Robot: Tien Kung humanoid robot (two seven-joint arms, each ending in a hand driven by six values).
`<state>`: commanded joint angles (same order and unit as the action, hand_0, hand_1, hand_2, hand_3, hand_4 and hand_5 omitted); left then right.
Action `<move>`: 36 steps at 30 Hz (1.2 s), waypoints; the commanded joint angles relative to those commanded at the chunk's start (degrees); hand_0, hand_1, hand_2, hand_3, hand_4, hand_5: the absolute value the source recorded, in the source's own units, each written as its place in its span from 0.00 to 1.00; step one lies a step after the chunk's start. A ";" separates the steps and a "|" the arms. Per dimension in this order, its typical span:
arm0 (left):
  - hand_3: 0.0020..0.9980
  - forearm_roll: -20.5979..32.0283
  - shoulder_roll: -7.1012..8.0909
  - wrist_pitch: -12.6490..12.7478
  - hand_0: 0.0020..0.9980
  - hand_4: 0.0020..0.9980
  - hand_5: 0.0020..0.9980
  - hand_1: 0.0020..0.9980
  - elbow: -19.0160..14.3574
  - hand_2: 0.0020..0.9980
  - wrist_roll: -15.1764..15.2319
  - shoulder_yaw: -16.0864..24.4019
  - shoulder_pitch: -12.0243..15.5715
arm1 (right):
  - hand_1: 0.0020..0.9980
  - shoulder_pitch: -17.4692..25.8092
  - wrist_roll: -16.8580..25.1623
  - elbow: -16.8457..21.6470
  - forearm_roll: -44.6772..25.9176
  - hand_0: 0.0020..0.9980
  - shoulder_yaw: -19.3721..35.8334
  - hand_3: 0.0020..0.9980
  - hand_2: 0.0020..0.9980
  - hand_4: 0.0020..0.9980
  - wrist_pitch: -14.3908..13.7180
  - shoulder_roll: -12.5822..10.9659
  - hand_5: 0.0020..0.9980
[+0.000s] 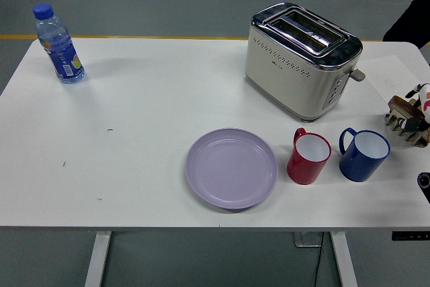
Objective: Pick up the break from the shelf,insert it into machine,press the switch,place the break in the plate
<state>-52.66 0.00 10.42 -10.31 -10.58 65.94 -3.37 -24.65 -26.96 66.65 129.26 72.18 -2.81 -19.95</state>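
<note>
With the cream-and-chrome two-slot toaster point(301, 58) as landmark, the right hand point(422, 95) reaches the brown toast on its metal rack point(404, 116) just right; grip unclear, so pickup is starting and next needs closing, lifting.

Glossy chrome-topped toaster point(301, 58), matt table point(134, 139)
</note>
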 joint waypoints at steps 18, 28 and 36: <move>0.71 0.07 0.00 0.01 0.72 0.55 0.94 0.67 0.00 0.75 0.06 -0.10 0.18 | 0.36 -1.18 -1.50 -2.07 0.37 0.28 -1.83 0.52 0.44 0.51 -2.38 -0.35 0.03; 0.71 0.24 0.00 0.07 0.72 0.55 0.94 0.67 0.00 0.75 0.10 -0.10 0.07 | 0.35 -1.90 -0.68 -1.68 0.74 0.25 -1.92 0.51 0.43 0.49 -4.89 -1.00 0.02; 0.71 0.27 0.00 0.08 0.72 0.55 0.94 0.67 0.00 0.75 0.15 -0.05 0.08 | 0.34 -2.30 -0.10 0.42 0.71 0.22 -1.42 0.50 0.42 0.48 -5.84 -2.53 0.00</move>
<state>-52.39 0.00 10.50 -10.31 -10.44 65.89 -3.29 -26.94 -27.07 67.07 129.97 70.76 -8.65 -22.47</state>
